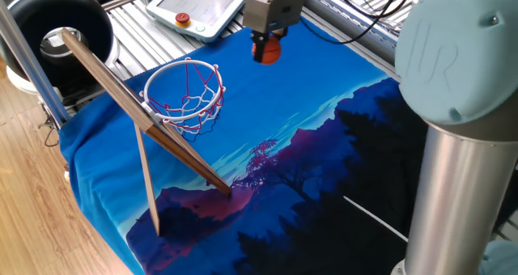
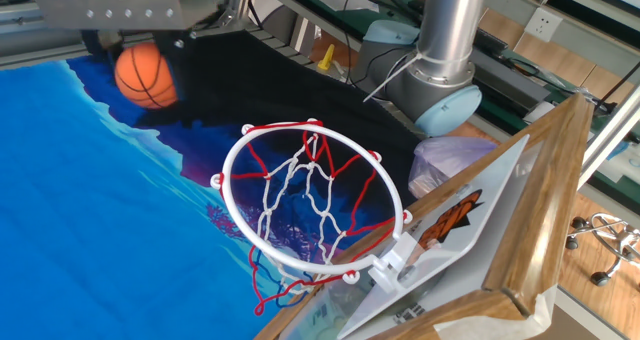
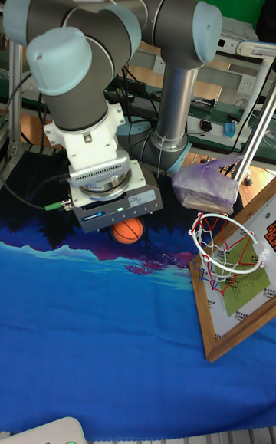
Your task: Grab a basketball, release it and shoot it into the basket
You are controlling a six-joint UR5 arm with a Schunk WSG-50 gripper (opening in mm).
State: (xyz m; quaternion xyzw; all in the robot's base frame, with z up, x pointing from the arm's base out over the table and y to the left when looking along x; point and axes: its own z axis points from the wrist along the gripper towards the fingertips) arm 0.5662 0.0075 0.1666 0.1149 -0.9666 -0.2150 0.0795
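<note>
End effector (image 1: pixel 268 42) clenched on the basketball (image 1: pixel 267 51), held up in the air above the blue cloth (image 1: pixel 267 137) covering the desk. Fingers partly in view below the grey housing, one plainly against the ball, so the grip probably at the ball's sides. Basket (image 1: pixel 184 93) well apart from the ball, white ring level, fixed to the tilted wooden backboard (image 1: pixel 121 93). Black tub (image 1: pixel 48 20) beyond the backboard.
</note>
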